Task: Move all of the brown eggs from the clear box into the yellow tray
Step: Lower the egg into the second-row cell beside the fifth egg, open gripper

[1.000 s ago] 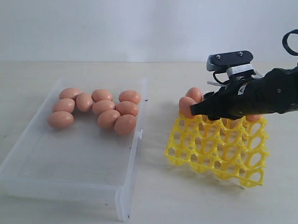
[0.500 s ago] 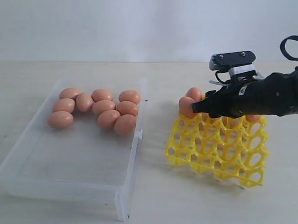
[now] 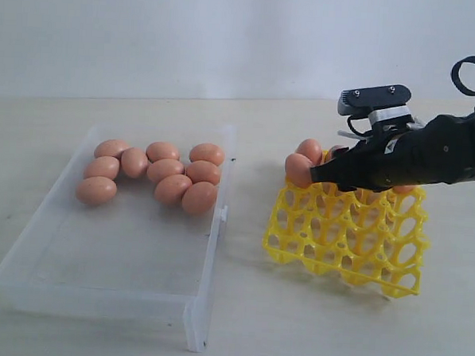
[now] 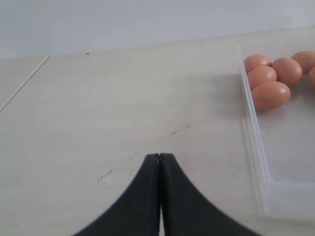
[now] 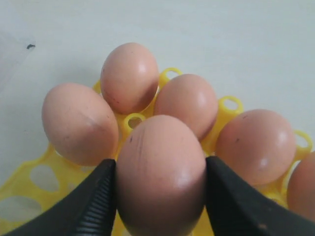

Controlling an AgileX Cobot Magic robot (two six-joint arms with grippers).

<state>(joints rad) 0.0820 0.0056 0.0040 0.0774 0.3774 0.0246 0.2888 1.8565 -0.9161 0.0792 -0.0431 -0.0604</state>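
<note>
Ten brown eggs (image 3: 165,169) sit bunched at one end of the clear box (image 3: 130,244) on the bench (image 3: 253,330) in the exterior view. Yellow tray (image 3: 354,240) stands just beside the clear box, not touching it. Two tray eggs (image 3: 298,170) show at the tray edge nearest the clear box; others are hidden behind the black arm (image 3: 446,153). Right end effector (image 3: 325,175) is low over the tray, right by those two. Left wrist view: left end effector (image 4: 159,157) clenched, fingers pressed together, nothing in it, over bare bench just outside the clear box; six eggs visible inside the box wall. Right wrist view: end effector grasping one held egg (image 5: 160,177), fingers (image 5: 96,201) touching both its sides, over the tray cells; five more eggs sit in tray cups around it.
</note>
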